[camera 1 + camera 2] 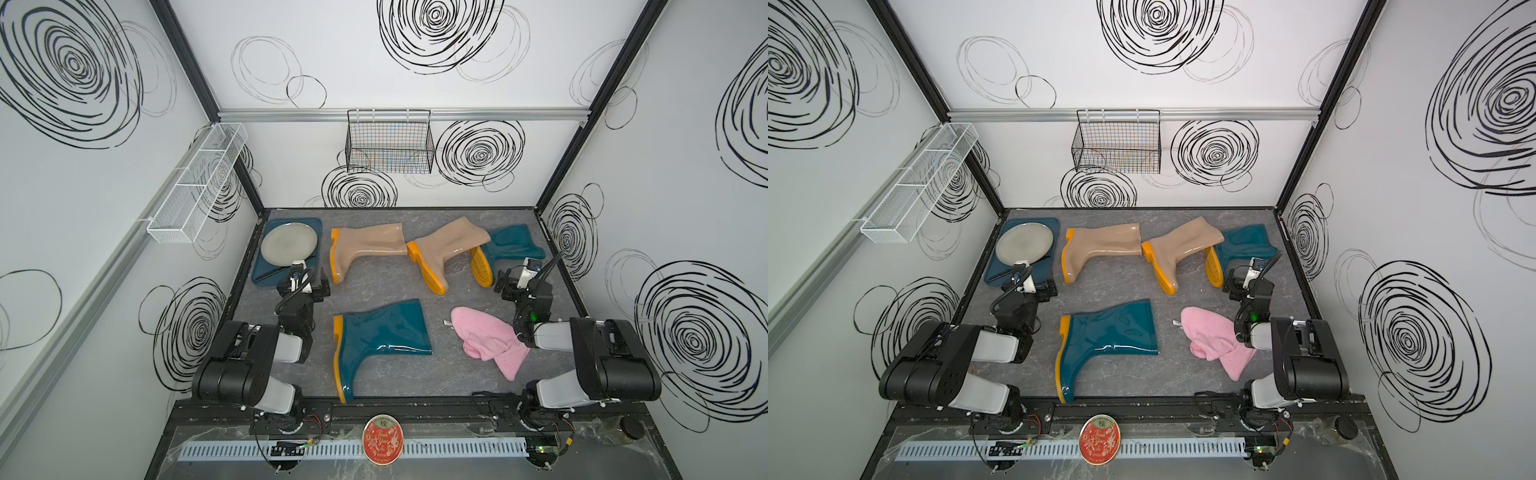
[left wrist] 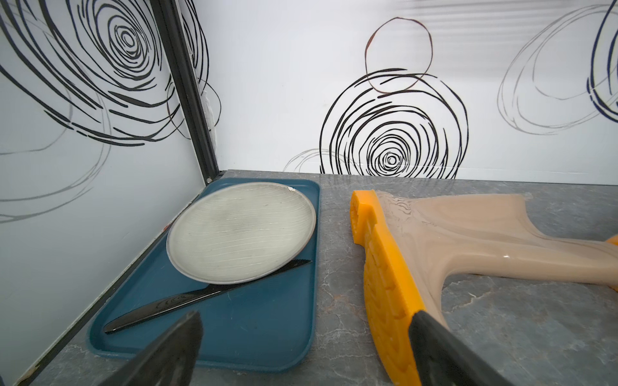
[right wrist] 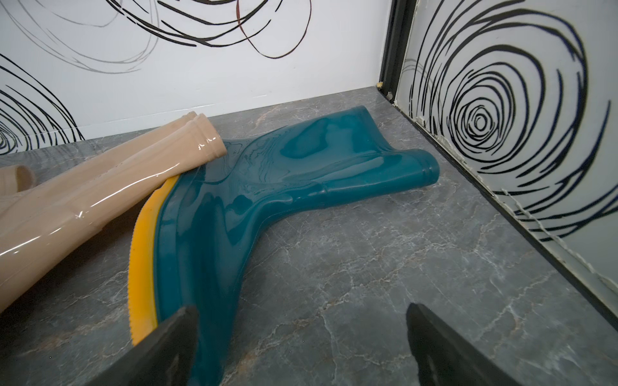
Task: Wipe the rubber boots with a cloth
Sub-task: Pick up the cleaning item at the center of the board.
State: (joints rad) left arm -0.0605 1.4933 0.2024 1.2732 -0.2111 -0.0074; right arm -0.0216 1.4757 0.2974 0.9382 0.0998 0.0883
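Four boots lie on their sides on the table (image 1: 399, 286), none standing.

- Near teal boot (image 1: 378, 332): centre of the table, near the front edge. The shaft axis runs left to right with the opening to the right. The sole faces left and the toe points to the front edge.
- Left tan boot (image 1: 365, 245): back row, same orientation, with the sole left, the opening right and the toe to the front.
- Right tan boot (image 1: 449, 245): back row, centre. The shaft axis is diagonal, with the opening to the far right and the sole to the near left. Its shaft end rests on the far teal boot (image 1: 511, 245).
- Far teal boot: far right corner. The sole faces left, the shaft runs right, and the opening is near the right wall.

The cloth (image 1: 486, 340) lies crumpled on the table, right of the near teal boot and apart from it. Its long axis is diagonal, from far left to near right.

The left gripper (image 2: 306, 315) hangs with its jaws spread wide and empty. It sits between the tray (image 2: 267, 317) and the left tan boot's toe. The tray carries a plate (image 2: 240, 230) and a knife (image 2: 167, 305).

The right gripper (image 3: 301, 309) also has its jaws spread wide and empty. It hangs just right of the far teal boot's toe. Neither gripper touches the cloth.
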